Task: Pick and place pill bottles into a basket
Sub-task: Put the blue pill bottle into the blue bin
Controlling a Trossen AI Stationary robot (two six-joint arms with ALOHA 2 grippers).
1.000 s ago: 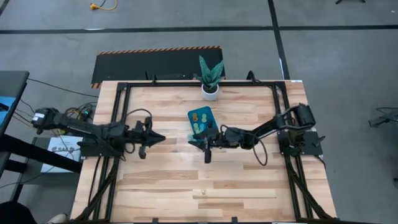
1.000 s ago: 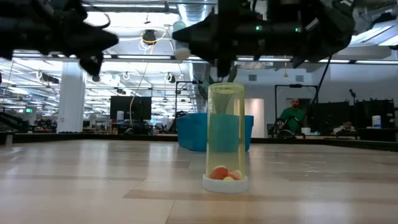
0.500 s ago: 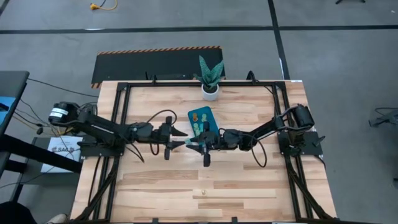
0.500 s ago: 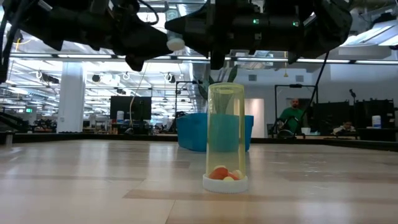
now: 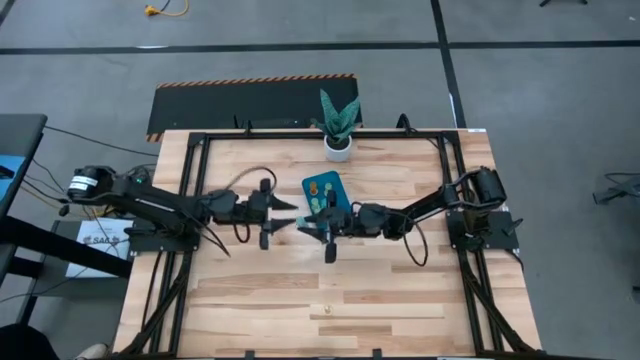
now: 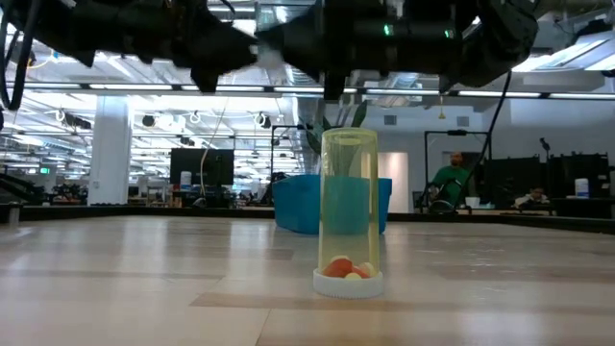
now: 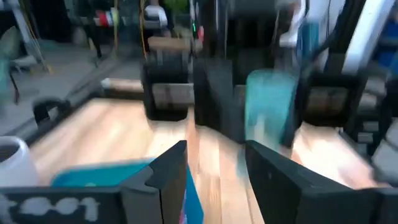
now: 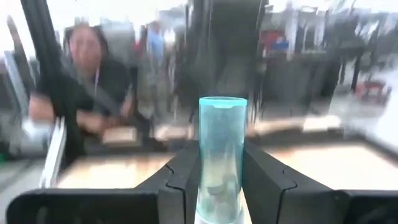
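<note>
A teal pill bottle [image 8: 222, 143] is held above the table's middle by my right gripper [image 5: 312, 222], which is shut on it. My left gripper [image 5: 290, 213] hangs just left of it with its fingers [image 7: 168, 174] open. In the left wrist view the bottle [image 7: 270, 109] shows ahead of those fingers, not between them. The teal basket [image 5: 322, 190] sits on the table just beyond both grippers, with several small bottles in it. A yellow-green bottle [image 6: 350, 211] stands cap-down on the table toward the near edge [image 5: 322, 312], with pills at its bottom. My right gripper pinches the teal bottle by its two sides [image 8: 222, 180] between the two fingers. The fingers come level from the table's right and lie across the bottle. The bottle stands upright in the hold, lifted clear of the table.
A white pot with a green plant [image 5: 338, 147] stands at the far edge behind the basket. A black frame [image 5: 190, 190] runs around the tabletop. Bare wood lies between the grippers and the near edge. A person [image 6: 454, 183] sits in the room beyond.
My left gripper has moved toward the table's right and a little up, up to my right gripper and the teal bottle. It has gone from shut to open. My right gripper has kept the bottle almost where it was.
</note>
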